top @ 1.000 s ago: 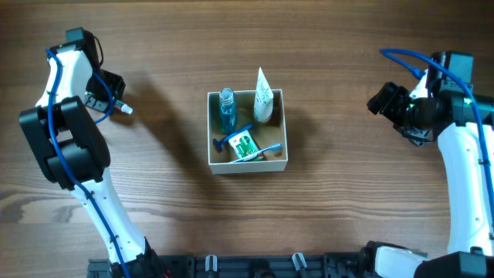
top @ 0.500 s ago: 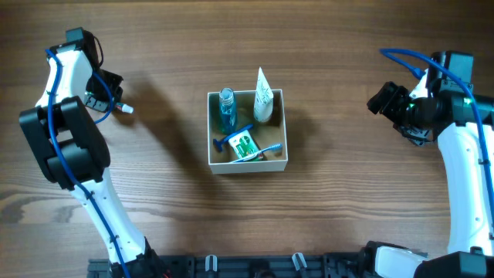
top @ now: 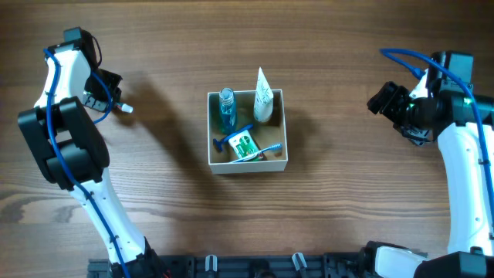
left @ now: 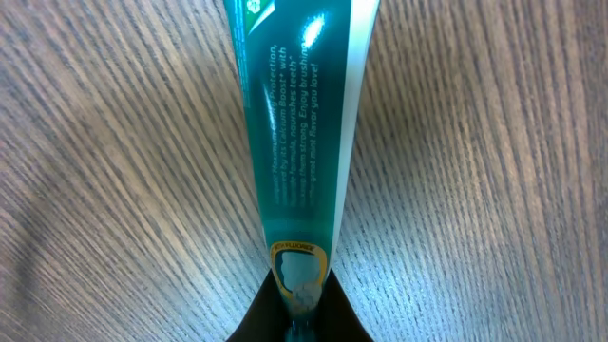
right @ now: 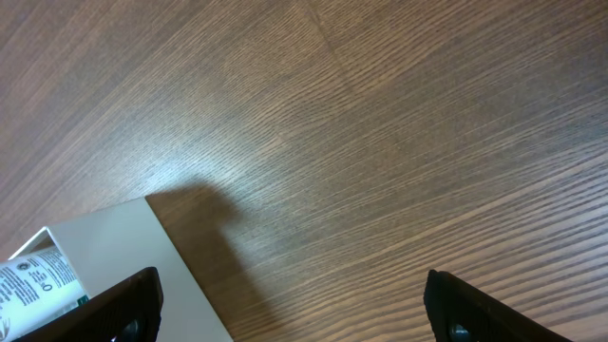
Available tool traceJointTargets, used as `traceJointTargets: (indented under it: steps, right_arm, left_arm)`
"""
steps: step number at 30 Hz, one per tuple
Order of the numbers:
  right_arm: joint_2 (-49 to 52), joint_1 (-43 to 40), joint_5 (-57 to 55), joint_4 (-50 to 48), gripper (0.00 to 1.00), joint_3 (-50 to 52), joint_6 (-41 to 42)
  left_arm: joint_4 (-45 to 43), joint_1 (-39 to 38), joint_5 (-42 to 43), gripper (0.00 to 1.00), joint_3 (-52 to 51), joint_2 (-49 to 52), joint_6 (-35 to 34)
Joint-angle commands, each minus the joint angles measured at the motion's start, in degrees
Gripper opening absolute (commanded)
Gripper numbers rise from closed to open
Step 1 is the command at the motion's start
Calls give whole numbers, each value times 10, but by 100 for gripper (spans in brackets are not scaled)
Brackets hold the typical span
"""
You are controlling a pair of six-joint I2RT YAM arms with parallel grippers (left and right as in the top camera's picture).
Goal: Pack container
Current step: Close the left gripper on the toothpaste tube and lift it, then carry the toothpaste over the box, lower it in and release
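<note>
Wood table [top: 347,216], mostly bare, one arm at each side. Left arm [top: 65,139] is at the far left edge, and the left gripper [left: 302,318] is pinched tight near the cap end of a teal toothpaste tube [left: 299,123]. In the overhead view only the tube's white cap end pokes out past the gripper. Can't tell if the tube is resting on the wood or just off it. Right arm [top: 463,170] sits at the far right with the right gripper [right: 296,309] spread wide, holding nothing, well apart from everything. The container [top: 248,167] is mid-table between the arms, upright, no lid, well apart from the held tube. Step in hand, my read: the grasp on the tube is made and the carry is not yet begun. The next move calls for a lift, a swing right across the table, then a drop into whatever free space is left, likely the front left part. The container is already fairly full: a blue bottle [top: 226,110] at the back left, a white tube [top: 263,99] leaning at the back right and sticking up over the rim, a green and white packet [top: 245,145] in front, and a blue-handled piece [top: 231,139] lying across, razor or toothbrush, can't tell.
</note>
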State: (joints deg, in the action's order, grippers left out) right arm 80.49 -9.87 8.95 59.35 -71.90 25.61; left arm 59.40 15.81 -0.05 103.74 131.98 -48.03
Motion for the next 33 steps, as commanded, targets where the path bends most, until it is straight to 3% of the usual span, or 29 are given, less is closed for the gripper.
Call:
traceJointTargets:
  steps: [1,5,16,22,26,33]
  right_arm:
    - [-7,-2,-4,-3,89,3,-2]
    - [-7,-2,-3,-4,89,3,-2]
    - [-7,-20,-1,-24,89,3,-1]
    - [-7,-43,3,-22,89,3,-27]
    - [-7,-42,3,-17,89,3,-41]
    - [-7,-42,3,-16,89,3,-47]
  left_arm:
    - [3,-3,26,4,-6,-34,29]
    - [12,-16,47,4,-6,-96,71]
    - [112,-120,37,4,-6,-304,318]
    - [148,-224,37,4,-6,-397,482]
    - [198,-335,37,4,-6,-442,616]
    - [245,-459,38,4,-7,-448,727]
